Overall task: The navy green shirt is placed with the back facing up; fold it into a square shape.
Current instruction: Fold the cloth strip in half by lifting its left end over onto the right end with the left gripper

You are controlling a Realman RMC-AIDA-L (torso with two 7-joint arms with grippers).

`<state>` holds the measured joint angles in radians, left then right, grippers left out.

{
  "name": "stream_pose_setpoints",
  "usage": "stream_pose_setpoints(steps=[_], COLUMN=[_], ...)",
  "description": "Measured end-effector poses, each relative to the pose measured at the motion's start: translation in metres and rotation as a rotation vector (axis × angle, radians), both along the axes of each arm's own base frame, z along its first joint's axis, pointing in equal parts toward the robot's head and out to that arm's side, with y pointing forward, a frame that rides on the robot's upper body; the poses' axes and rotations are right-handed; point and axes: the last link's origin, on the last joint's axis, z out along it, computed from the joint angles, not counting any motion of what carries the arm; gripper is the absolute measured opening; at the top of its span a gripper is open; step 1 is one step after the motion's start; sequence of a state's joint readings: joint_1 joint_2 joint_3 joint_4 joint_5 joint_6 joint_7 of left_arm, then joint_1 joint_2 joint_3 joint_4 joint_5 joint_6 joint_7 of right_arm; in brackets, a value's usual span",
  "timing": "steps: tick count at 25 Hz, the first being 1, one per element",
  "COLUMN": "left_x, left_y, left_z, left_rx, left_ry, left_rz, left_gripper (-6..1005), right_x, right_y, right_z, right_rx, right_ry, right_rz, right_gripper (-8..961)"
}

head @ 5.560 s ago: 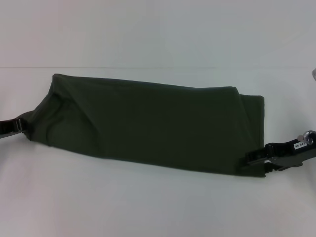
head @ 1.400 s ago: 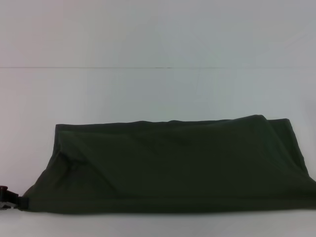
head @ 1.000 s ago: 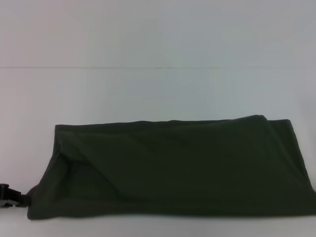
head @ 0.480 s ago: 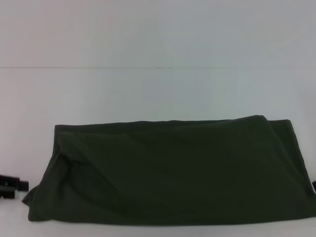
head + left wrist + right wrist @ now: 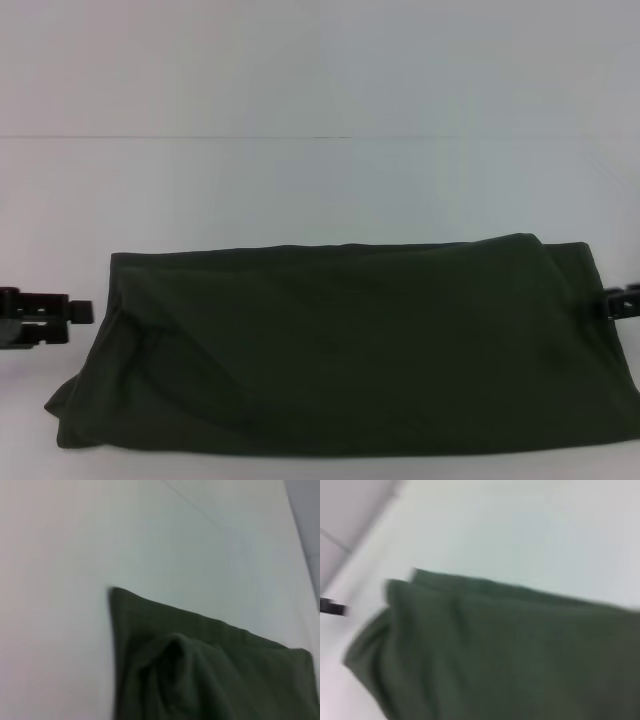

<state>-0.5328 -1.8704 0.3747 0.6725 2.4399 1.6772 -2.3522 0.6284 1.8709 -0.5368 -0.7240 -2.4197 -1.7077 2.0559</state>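
my left gripper (image 5: 70,310) sits off the shirt's left edge, apart from the cloth, holding nothing; from the head view i cannot tell whether its fingers are spread or pressed together. my right gripper (image 5: 620,300) only pokes in at the right border, just beside the shirt's right end, and i cannot tell its finger state either, nor whether it touches the cloth.

the shirt (image 5: 340,345) lies on the white table (image 5: 320,190) as a long folded band, plain side up, near the front edge, running almost from one side to the other. its left end is bunched, with a puckered fold showing in the left wrist view (image 5: 175,655), and the near left corner sticks out in a loose tip.

my worry: it is a band, not yet a square, so i judge an end-over-end fold is still due. if i pinch that bunched left end, i may catch only the top layer and the layers will slide apart. the right end lies at the border of my view, so a blind grab could miss or drag the band askew.
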Motion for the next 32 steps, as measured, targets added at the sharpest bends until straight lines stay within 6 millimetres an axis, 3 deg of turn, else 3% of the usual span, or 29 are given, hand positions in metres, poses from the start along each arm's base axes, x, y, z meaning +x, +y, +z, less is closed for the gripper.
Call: stream_pose_setpoints(steps=[6, 12, 18, 26, 32], left_x=[0.009, 0.012, 0.02, 0.027, 0.039], left_y=[0.013, 0.035, 0.046, 0.045, 0.052], left_z=[-0.014, -0.02, -0.027, -0.024, -0.046], left_rx=[-0.018, 0.055, 0.003, -0.046, -0.052], left_ry=[0.003, 0.068, 0.147, 0.105, 0.094], left_rz=[0.007, -0.005, -0.02, 0.031, 0.002], left_gripper=[625, 625, 626, 626, 626], right_x=[-0.011, -0.018, -0.022, -0.024, -0.024], right_y=[-0.01, -0.018, -0.025, -0.031, -0.026], right_z=[-0.027, -0.062, -0.091, -0.109, -0.111], right_rx=[0.076, 0.088, 0.083, 0.095, 0.107], right_ry=[0.106, 0.099, 0.077, 0.085, 0.068], right_rz=[0.27, 0.429, 0.536, 0.658, 0.655], right_gripper=[847, 843, 842, 842, 843])
